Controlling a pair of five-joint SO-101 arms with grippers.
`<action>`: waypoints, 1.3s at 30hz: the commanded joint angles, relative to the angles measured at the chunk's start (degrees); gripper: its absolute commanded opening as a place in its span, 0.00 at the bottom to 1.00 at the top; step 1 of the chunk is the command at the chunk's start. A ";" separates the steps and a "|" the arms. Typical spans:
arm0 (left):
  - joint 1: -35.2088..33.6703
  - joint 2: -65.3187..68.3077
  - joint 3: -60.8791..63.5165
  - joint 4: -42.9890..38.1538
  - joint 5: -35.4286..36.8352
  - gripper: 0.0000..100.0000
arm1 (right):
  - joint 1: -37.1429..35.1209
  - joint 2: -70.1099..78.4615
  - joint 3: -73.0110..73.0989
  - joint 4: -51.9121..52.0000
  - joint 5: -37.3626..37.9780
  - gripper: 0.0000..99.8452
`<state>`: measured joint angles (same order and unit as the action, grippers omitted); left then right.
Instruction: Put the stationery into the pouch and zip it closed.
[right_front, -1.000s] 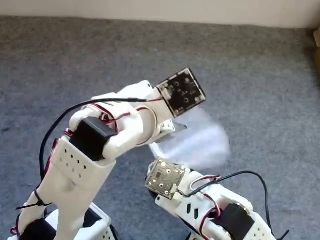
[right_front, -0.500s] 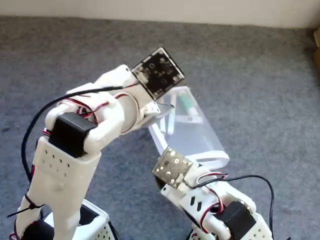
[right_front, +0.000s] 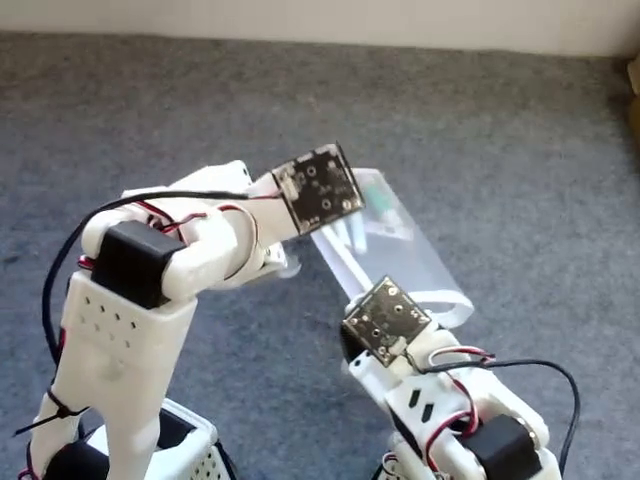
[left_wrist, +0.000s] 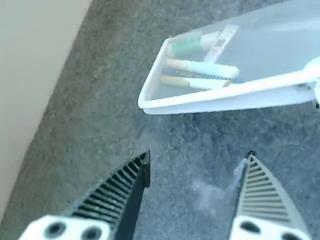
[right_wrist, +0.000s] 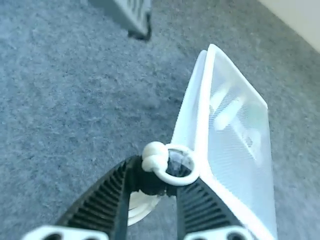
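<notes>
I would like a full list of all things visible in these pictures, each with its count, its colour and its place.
pouch: 1, translucent white mesh, hanging by its zipper pull from the right gripper
stationery: 3 pieces, one green and white, two pale and pen-like, inside the pouch at its end away from the right gripper
zipper pull: 1, white ring with a knotted cord, at the pouch's near end
carpet: 1, grey, under everything
wall: 1, pale strip, along the far edge of the carpet
left gripper: 1, white with black ribbed jaws, open, above bare carpet beside the pouch
right gripper: 1, white with black jaws, shut on the zipper pull
</notes>
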<state>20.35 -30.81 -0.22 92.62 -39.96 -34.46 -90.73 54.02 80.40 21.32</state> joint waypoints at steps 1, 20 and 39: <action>1.19 -0.31 2.15 0.18 -4.22 0.28 | 0.57 -1.01 -4.97 1.36 0.53 0.00; 12.35 -20.53 33.54 -23.30 -1.85 0.28 | 8.04 -1.10 -5.14 1.45 0.53 0.00; 16.75 -15.25 46.90 -49.32 0.26 0.28 | 8.04 -1.10 -4.79 1.45 0.09 0.00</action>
<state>36.26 -48.04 47.08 46.73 -40.57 -27.08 -91.43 52.88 81.71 21.32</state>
